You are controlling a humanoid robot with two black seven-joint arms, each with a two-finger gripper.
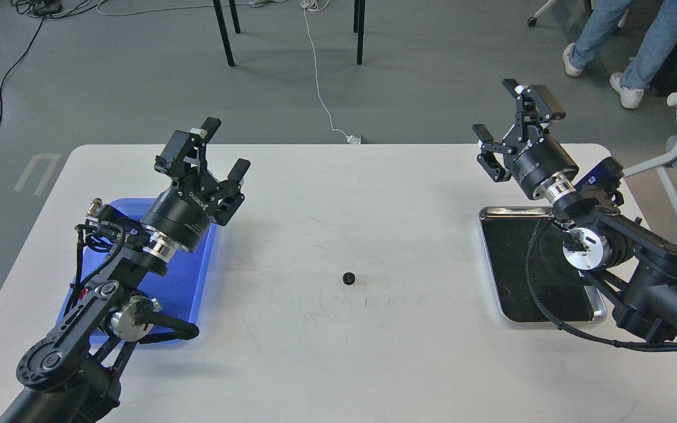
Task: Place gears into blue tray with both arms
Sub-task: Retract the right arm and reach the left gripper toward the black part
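Note:
One small black gear [349,278] lies alone on the white table near its middle. The blue tray [188,281] sits at the left, largely covered by my left arm. My left gripper [225,147] is raised above the tray's far right corner, open and empty, well left of the gear. At the far right, my right gripper [498,111] is lifted above the far edge of the table, open with nothing between its fingers. Both grippers are far from the gear.
A silver metal tray with a black inside [506,258] lies at the right under my right arm. Beyond the table are chair legs, a white cable [321,100] on the floor, and a person's legs [620,41] at the far right.

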